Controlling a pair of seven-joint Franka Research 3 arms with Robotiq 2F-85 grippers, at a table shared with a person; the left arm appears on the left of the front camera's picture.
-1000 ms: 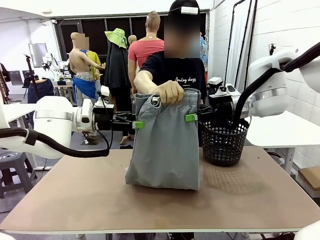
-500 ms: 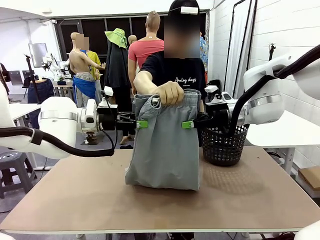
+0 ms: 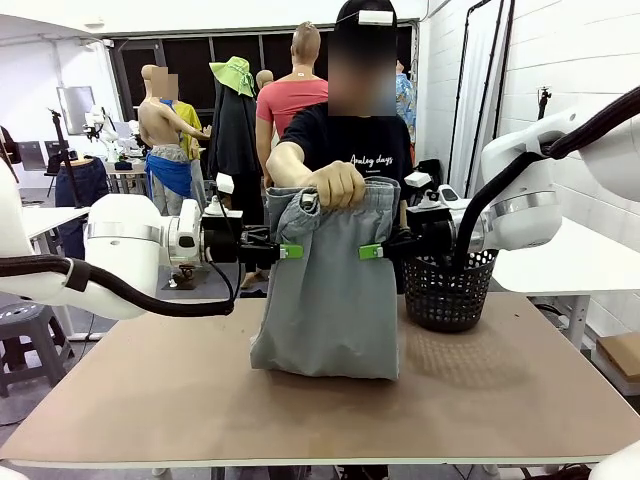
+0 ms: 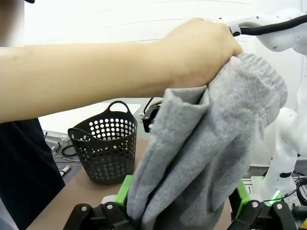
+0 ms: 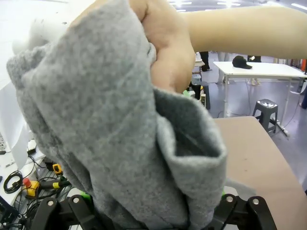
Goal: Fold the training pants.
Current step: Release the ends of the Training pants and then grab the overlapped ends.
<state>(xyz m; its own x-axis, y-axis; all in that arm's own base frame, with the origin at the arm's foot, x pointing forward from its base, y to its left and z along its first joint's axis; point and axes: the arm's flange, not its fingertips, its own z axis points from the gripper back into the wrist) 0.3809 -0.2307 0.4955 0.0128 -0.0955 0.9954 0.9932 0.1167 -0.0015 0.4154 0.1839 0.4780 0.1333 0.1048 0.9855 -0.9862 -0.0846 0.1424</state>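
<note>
A person's hand (image 3: pixel 337 185) holds the light grey training pants (image 3: pixel 330 300) up by the gathered waistband, and their lower end rests on the table (image 3: pixel 200 400). My left gripper (image 3: pixel 290 250) reaches in at the pants' left edge and my right gripper (image 3: pixel 371 252) at the right edge, both just below the waistband. Both are open. In the left wrist view the pants (image 4: pixel 216 143) hang between the green pads (image 4: pixel 125 188) under the hand (image 4: pixel 196 52). In the right wrist view the fabric (image 5: pixel 110 120) lies between the spread jaws below the hand (image 5: pixel 165 52).
A black mesh basket (image 3: pixel 447 290) stands on the table right of the pants, behind my right gripper, and appears in the left wrist view as the basket (image 4: pixel 106 148). The person stands at the table's far edge. Bare tabletop stretches in front of the pants.
Both grippers have moved inward toward each other, a little further over the pants' side edges. The person's hand and the pants have stayed in place.
</note>
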